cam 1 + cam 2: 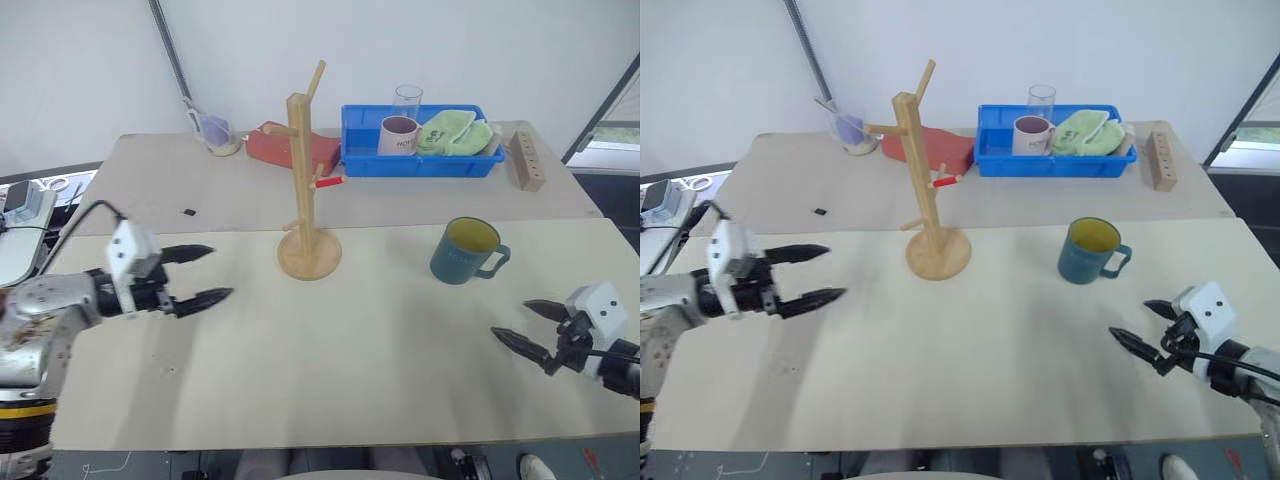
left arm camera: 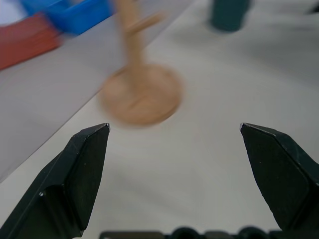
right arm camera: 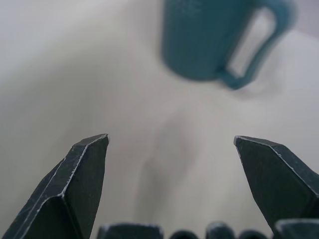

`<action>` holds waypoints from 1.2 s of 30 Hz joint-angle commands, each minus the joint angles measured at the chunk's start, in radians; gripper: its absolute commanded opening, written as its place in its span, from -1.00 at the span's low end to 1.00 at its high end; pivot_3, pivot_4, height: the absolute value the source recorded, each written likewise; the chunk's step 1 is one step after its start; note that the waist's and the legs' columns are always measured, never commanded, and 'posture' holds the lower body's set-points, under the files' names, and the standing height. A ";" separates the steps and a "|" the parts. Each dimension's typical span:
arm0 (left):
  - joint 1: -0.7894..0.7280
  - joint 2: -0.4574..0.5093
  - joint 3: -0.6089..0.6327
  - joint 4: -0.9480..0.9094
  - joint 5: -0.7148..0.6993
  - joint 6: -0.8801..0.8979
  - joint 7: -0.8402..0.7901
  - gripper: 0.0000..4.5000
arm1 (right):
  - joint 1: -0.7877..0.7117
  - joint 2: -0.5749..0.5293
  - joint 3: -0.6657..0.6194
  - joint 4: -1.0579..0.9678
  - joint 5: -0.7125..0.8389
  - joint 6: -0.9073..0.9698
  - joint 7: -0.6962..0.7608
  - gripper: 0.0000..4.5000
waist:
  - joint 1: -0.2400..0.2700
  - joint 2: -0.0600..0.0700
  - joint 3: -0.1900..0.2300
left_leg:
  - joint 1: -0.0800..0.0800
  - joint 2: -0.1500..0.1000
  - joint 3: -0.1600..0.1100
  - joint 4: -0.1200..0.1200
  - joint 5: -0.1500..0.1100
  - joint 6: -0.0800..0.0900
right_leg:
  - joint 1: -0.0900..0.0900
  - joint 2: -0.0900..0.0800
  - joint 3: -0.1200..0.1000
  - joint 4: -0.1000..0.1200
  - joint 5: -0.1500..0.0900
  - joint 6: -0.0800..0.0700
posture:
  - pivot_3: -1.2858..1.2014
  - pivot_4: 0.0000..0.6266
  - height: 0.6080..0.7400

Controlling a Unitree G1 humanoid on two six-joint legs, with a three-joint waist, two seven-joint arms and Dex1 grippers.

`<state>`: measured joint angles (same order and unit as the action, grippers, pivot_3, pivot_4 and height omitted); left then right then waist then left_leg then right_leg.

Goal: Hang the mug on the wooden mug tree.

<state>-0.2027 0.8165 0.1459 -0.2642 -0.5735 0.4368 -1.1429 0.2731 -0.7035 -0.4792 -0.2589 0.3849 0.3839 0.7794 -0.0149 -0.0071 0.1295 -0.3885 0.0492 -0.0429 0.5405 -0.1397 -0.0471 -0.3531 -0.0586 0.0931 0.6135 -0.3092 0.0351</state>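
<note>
Mug (image 1: 467,250) stands upright on the desk (image 1: 380,370), handle toward my right, well right of the wooden mug tree (image 1: 306,190). Right gripper (image 1: 533,327) fingers spread, empty, near the mug but short of it. Left gripper (image 1: 200,275) spread, empty too. Risks as I see them: a glancing approach could tip or shove the mug; a swing could topple the tree. Wrist views blurred, lettering unreadable.

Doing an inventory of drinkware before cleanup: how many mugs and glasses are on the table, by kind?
Teal mug: 1
Pinkish-white mug, in the blue bin: 1
Clear glass: 1
Total: 3
</note>
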 commanded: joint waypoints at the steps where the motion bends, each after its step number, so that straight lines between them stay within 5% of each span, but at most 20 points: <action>1: -0.125 -0.043 -0.089 -0.077 -0.049 0.032 -0.019 1.00 | -0.031 0.097 -0.010 -0.068 -0.043 -0.025 -0.177 0.98 | -0.001 0.000 0.000 | -0.001 0.000 -0.001 0.000 0.000 0.000 | 0.000 0.001 0.000 0.000 0.000 0.001 | 0.03 -0.52 0.91; 12: -0.322 -0.198 -0.293 -0.020 0.005 -0.008 -0.080 1.00 | -0.245 0.333 0.054 0.049 -0.168 -0.014 -0.537 0.98 | -0.030 0.006 -0.003 | 0.000 -0.001 -0.004 0.004 0.007 0.011 | 0.002 0.005 0.004 0.003 0.003 0.004 | 0.03 -0.52 0.91; 36: -0.364 -0.276 -0.342 0.017 0.060 -0.032 -0.086 1.00 | -0.408 0.359 0.125 0.161 -0.159 0.049 -0.574 0.98 | -0.030 0.006 -0.004 | -0.001 0.000 -0.010 0.004 0.007 0.012 | 0.001 0.012 0.007 0.009 0.002 0.004 | 0.03 -0.52 0.91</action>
<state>-0.5461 0.5396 -0.2087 -0.2327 -0.5115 0.4175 -1.2307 -0.1144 -0.3368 -0.3531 -0.0921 0.2189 0.4569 0.2048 -0.0451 -0.0007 0.1256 -0.3894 0.0494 -0.0533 0.5446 -0.1323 -0.0351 -0.3516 -0.0467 0.1010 0.6226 -0.3069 0.0389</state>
